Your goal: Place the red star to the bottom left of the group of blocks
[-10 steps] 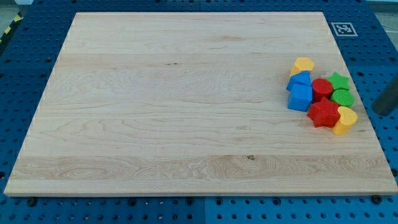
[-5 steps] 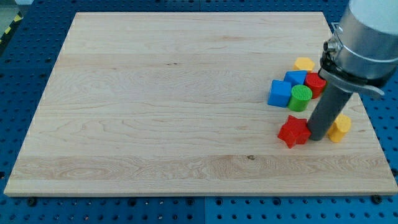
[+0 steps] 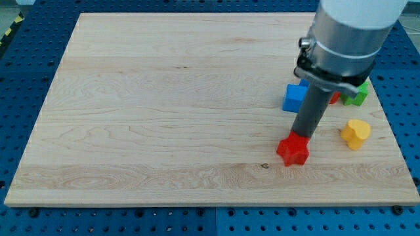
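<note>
The red star (image 3: 293, 150) lies on the wooden board (image 3: 164, 98) toward the view's bottom right. My tip (image 3: 301, 136) touches the star's upper right edge. The group sits above and to the right: a blue block (image 3: 294, 98) shows to the left of the rod, a bit of a red block (image 3: 335, 98) and a green block (image 3: 357, 94) show to its right. A yellow block (image 3: 355, 133) lies apart, right of the star. The arm hides the other blocks of the group.
The arm's grey body (image 3: 348, 33) covers the view's top right. A blue pegboard table (image 3: 26, 131) surrounds the board. The board's bottom edge lies a short way below the star.
My tip has moved left and down, pushing the red star left and down away from the group. Earlier the star lay packed within the cluster.
</note>
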